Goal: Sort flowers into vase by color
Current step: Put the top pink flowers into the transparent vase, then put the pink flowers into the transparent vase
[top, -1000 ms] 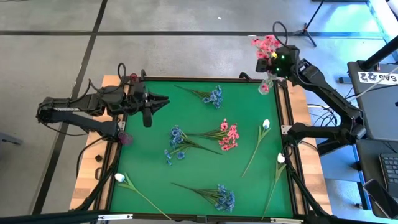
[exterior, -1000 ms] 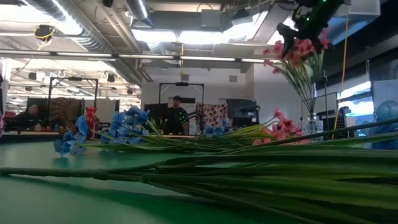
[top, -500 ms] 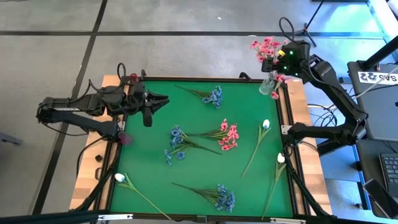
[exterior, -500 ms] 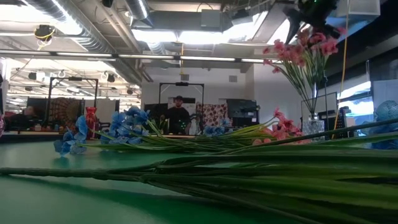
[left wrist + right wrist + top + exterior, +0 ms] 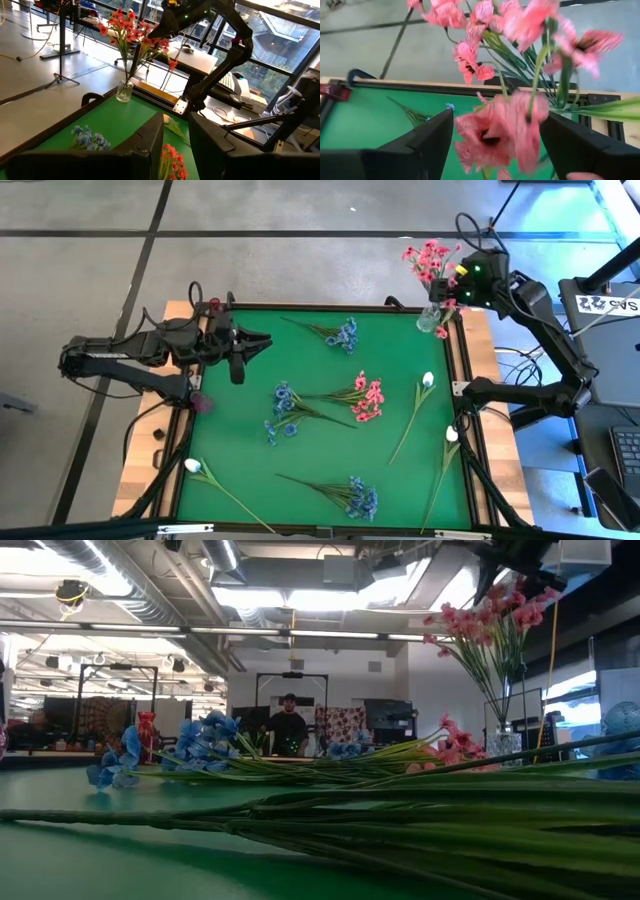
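Observation:
A glass vase (image 5: 432, 318) stands at the table's far right corner with pink flowers (image 5: 428, 258) upright in it. My right gripper (image 5: 495, 135) hangs open just above and to the right of those blooms (image 5: 490, 615), its fingers wide on either side of one bloom. On the green mat (image 5: 240, 430) lie blue sprigs (image 5: 343, 335) (image 5: 285, 408) (image 5: 358, 498), a pink sprig (image 5: 366, 397) and white buds (image 5: 427, 380) (image 5: 451, 435) (image 5: 192, 466). My left gripper (image 5: 262, 340) waits over the far left of the mat, slightly open and holding nothing.
The mat has a raised black frame (image 5: 462, 410) around it. A small magenta thing (image 5: 200, 402) sits at the left edge. A laptop (image 5: 610, 300) lies beyond the right edge. A person (image 5: 289, 725) stands far off in the room behind.
My right gripper has risen and drawn back toward the table's right edge, away from over the vase, staying open. The pink flowers stay standing in the vase.

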Motion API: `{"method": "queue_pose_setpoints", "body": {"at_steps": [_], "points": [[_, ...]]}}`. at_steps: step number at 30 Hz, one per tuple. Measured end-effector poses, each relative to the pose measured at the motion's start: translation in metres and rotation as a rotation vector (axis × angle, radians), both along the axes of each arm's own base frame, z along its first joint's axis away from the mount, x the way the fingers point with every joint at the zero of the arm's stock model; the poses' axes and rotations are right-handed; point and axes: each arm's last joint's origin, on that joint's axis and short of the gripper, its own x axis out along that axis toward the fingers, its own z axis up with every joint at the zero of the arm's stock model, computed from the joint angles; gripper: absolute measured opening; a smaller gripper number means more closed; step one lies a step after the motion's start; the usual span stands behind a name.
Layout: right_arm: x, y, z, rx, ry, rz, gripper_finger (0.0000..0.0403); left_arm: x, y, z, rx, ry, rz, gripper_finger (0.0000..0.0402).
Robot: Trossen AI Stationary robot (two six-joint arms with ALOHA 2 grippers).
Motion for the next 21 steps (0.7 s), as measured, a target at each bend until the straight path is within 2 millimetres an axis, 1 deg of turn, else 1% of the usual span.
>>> {"method": "queue_pose_setpoints", "body": {"at_steps": [6, 12, 15, 17, 19, 21], "points": [[-0.011, 0.014, 0.008, -0.017, -0.073, -0.004, 0.0287, 0.0, -0.002, 0.0, 0.0, 0.0, -0.014, 0.0088], [-0.022, 0.03, 0.015, -0.039, -0.146, 0.036, 0.0287, 0.0, -0.002, 0.0, 0.009, 0.003, -0.015, 0.0088], [-0.033, 0.039, 0.021, -0.124, -0.13, -0.051, 0.0287, 0.0, -0.002, 0.0, 0.011, 0.004, -0.015, 0.0088], [-0.04, 0.046, 0.026, -0.176, -0.158, -0.069, 0.0287, 0.0, -0.002, 0.0, 0.011, 0.004, -0.016, 0.0088], [-0.044, 0.053, 0.033, -0.222, -0.219, -0.037, 0.0287, -0.001, -0.002, 0.0, 0.011, 0.001, -0.015, 0.0088], [-0.046, 0.059, 0.04, -0.27, -0.291, 0.043, 0.0287, -0.001, -0.002, 0.001, 0.011, -0.005, -0.016, 0.0088]]}}
